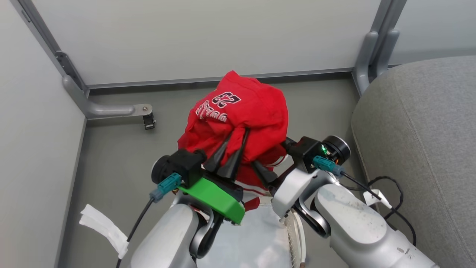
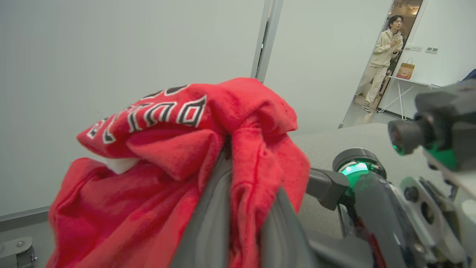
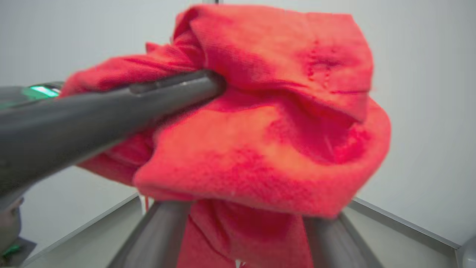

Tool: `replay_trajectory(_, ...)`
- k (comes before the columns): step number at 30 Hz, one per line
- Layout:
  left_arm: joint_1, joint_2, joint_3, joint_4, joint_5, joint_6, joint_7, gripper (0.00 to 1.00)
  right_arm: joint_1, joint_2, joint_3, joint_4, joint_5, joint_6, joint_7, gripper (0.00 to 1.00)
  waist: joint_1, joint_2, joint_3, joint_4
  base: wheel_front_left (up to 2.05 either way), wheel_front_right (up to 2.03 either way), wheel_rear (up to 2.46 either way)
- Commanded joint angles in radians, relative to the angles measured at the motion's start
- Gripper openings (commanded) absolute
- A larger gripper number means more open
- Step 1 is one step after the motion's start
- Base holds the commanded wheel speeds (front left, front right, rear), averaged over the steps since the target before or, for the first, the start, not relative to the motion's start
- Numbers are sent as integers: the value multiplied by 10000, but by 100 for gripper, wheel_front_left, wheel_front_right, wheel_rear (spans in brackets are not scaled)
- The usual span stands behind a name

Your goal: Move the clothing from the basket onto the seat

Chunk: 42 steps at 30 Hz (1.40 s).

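Note:
The red clothing, with its dark number 23 showing, hangs bunched up in the air above the floor. My left gripper is shut on a fold of it; in the left wrist view the dark fingers pinch the red cloth. My right gripper stands open beneath the bundle, which drapes over and between its spread fingers. Part of the basket and its white liner show at the bottom between my forearms. The grey seat lies to the right.
Pale partition panels with grey metal posts close off the back and left. A bracket with a small caster sits on the floor at left. A black cable loops by the seat. A person stands in a far doorway.

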Motion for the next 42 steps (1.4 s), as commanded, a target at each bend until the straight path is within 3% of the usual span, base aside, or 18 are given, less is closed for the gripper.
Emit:
replay_trajectory(1, -120, -5, -159, 15, -129, -36, -26, 0, -213, 13, 62, 57, 11, -10, -47, 100, 0, 0, 45, 112, 0, 0, 0)
replay_trajectory(20, -129, -12, -1310, 171, -887, -41, -17, 0, -967, -32, 607, 807, -162, -10, -49, 100, 0, 0, 97, 448, 0, 0, 0)
replay_trajectory(33, -98, -6, -988, 272, -765, -42, -17, 0, -663, 3, 331, 779, -171, -10, -49, 100, 0, 0, 156, 288, 0, 0, 0)
replay_trajectory(34, -108, -6, -978, 260, -763, -42, -17, 0, -649, 8, 324, 747, -139, -10, -49, 86, 0, 0, 172, 270, 0, 0, 0)
replay_trajectory(35, -117, -5, -986, 250, -769, -40, -17, 0, -650, 12, 317, 695, -116, -10, -49, 18, 0, 0, 193, 250, 0, 0, 0)
replay_trajectory(36, -121, -5, -983, 240, -799, -40, -17, 0, -649, 14, 314, 641, -100, -10, -50, 0, 0, 0, 210, 236, 0, 0, 0)
replay_trajectory(42, -102, 6, -975, 319, -736, -39, -13, 0, -586, -86, 123, 297, 30, -12, -52, 0, 0, 0, 296, 219, 0, 0, 0)
